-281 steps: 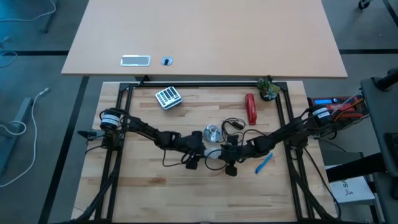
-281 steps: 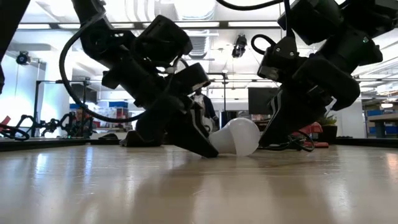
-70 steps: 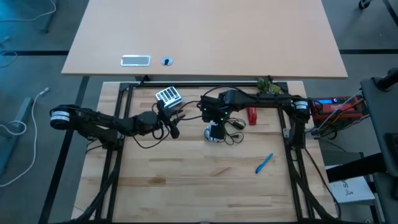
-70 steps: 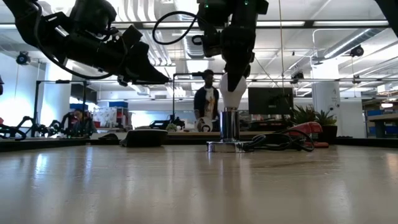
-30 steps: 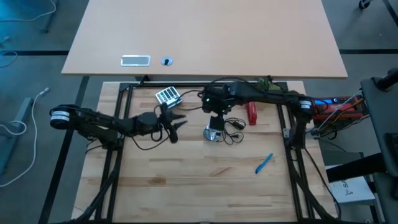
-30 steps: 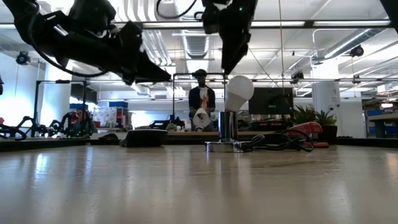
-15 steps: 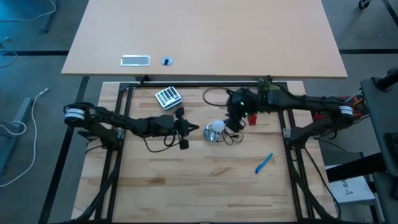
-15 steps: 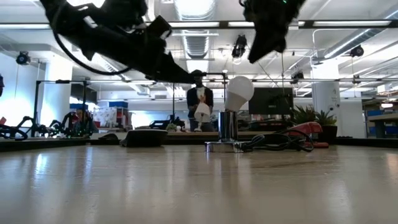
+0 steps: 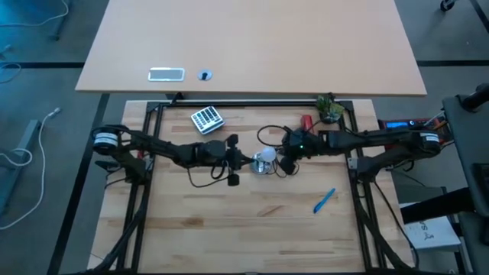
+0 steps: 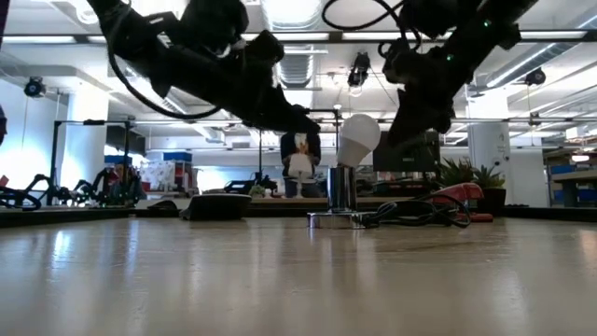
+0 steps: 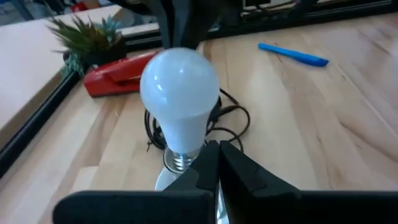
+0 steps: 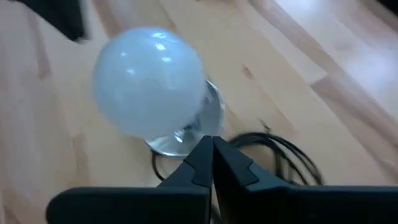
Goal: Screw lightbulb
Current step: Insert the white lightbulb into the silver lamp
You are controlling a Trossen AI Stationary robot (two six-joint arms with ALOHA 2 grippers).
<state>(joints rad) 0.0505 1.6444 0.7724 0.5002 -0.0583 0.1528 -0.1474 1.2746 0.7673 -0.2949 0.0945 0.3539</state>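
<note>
socket (image 12: 186, 134) plainly visible below lightbulb (image 12: 149, 89), background person (image 10: 299, 163) blurred, arms cut off above in low view

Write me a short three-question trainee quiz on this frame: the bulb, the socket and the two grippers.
1. True or false: the lightbulb lies flat on the table.
2. Which gripper is holding the lightbulb? A) left gripper B) right gripper C) neither
3. Fill in: the lightbulb leans in the silver ____, which has a black cord.

Key
1. False: its screw end sits in the socket and the globe tilts to one side.
2. C: both grippers are shut and empty, one on each side of the bulb, each close to it but not touching.
3. socket
</note>
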